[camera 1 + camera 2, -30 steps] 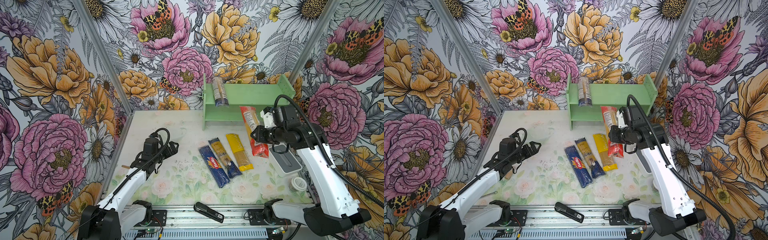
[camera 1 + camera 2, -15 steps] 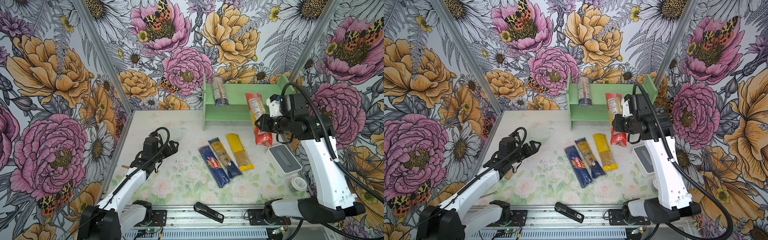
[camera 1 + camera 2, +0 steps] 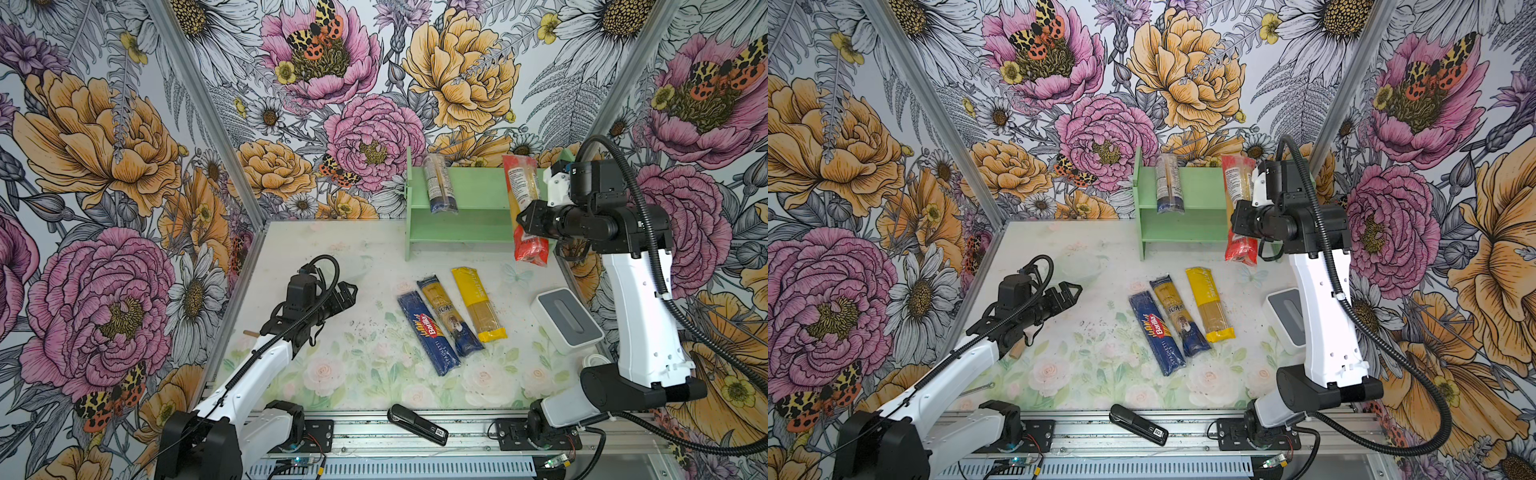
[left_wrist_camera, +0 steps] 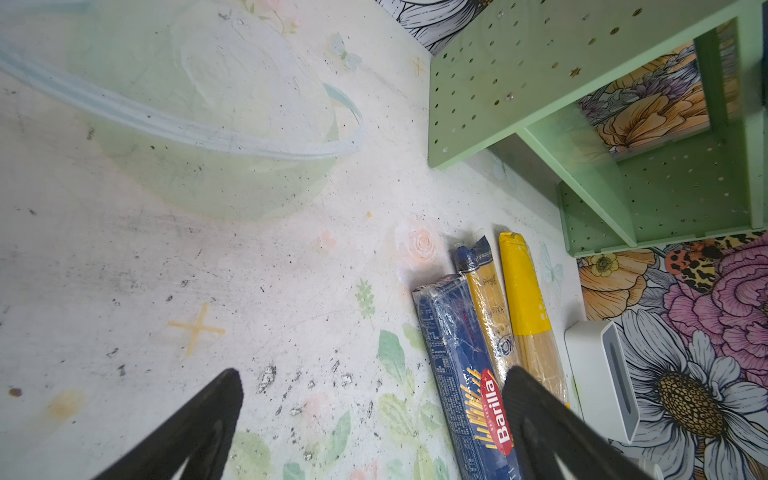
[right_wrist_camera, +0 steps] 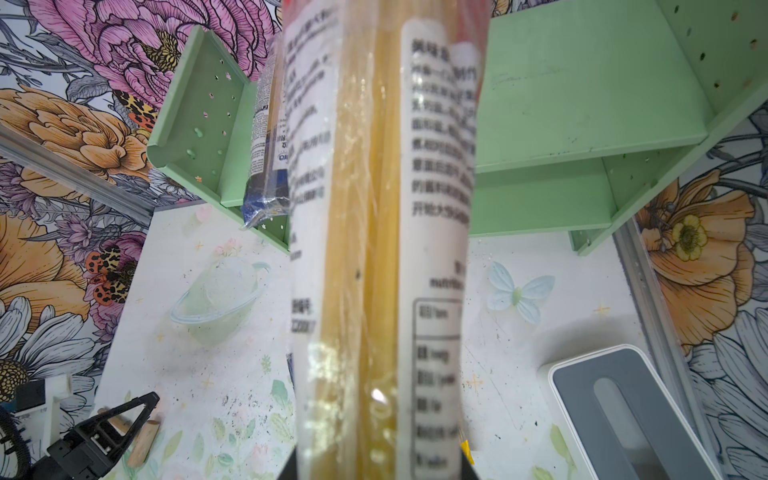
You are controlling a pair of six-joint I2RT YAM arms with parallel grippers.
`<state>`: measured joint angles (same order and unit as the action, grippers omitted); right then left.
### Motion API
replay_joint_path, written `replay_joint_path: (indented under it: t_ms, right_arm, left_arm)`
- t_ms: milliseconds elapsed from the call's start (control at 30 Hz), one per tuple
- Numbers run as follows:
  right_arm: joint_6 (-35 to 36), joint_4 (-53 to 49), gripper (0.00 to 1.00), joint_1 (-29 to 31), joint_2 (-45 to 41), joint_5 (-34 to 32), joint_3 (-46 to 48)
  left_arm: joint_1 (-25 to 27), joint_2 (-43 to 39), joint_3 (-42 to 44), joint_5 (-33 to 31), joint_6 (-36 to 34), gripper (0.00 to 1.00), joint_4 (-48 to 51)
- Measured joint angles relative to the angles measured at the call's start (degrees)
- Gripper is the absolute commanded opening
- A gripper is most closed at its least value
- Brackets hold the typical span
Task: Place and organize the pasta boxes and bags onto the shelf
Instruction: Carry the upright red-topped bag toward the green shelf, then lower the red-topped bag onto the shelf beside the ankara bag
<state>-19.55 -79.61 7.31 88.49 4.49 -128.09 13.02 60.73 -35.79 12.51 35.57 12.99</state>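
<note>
Right hand [image 3: 525,223] clamped across red-ended pack [image 3: 522,187], below its middle | pack aloft, lengthwise over right end of shelf [image 3: 478,187] | likely light, stiff bundle, slick film, brittle strands: grip mid-length, gently | left hand [image 3: 345,292] open, empty over desk [image 3: 365,365]

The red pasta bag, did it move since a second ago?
Yes. Held in the right gripper, the red-ended pasta bag moved back toward the green shelf and now overlaps its top tier.
</note>
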Motion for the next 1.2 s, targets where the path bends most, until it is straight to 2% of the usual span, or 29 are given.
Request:
replay_joint_path:
  t_ms: [567,1200]
  right_arm:
    - [4.79,0.11,0.00,-1.66,16.96,-0.15,-20.00]
    - [8.48,6.25,0.00,-2.16,23.45,-0.42,-21.68]
  left_arm:
    - [0.15,-2.29,0.00,-0.02,0.02,0.99,1.36]
    - [0.15,-3.15,0.00,-0.04,0.04,0.99,1.90]
